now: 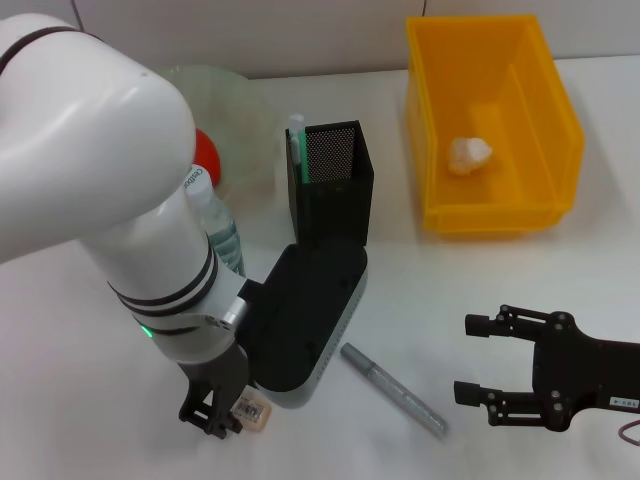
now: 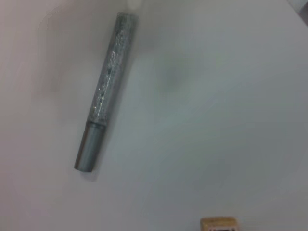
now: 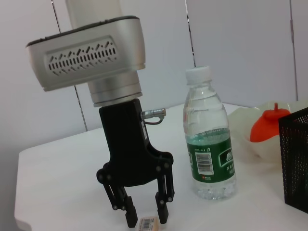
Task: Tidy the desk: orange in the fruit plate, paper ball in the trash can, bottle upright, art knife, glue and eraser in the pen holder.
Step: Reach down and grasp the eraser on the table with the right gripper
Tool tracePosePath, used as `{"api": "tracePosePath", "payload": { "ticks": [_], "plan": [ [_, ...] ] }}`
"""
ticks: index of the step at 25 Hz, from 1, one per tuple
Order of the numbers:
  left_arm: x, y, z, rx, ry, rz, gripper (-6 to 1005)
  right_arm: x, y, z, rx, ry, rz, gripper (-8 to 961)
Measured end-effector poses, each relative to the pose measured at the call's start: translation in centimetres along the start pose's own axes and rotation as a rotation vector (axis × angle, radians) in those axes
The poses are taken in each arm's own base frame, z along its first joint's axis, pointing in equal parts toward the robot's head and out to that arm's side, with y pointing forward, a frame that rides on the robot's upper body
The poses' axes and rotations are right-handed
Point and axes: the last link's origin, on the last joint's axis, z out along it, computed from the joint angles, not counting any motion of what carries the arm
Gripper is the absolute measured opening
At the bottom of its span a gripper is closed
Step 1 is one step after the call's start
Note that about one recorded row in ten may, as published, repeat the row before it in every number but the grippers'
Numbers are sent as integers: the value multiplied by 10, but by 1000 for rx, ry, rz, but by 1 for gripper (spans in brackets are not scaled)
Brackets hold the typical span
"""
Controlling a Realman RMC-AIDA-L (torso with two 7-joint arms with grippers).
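The left gripper (image 3: 143, 219) stands low over the near-left part of the white table (image 1: 480, 290), its fingers (image 3: 129, 211) spread either side of the small tan eraser (image 1: 252, 410) and not yet closed on it — bare tabletop lies just beyond. The silver art knife (image 1: 393, 388) lies flat nearby, the bottle (image 3: 209, 149) upright beside the mesh pen holder (image 1: 330, 180). The right gripper (image 1: 485, 385) rests open near the table's right edge — well apart.
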Motion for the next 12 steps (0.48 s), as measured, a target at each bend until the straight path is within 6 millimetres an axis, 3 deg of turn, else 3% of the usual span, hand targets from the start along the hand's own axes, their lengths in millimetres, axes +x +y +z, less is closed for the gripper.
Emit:
{"api": "tracePosePath", "payload": {
  "ticks": [12],
  "plan": [
    [1,2,2,-11,-1,0,450,0,0,0,0,0,0,791]
  ]
}}
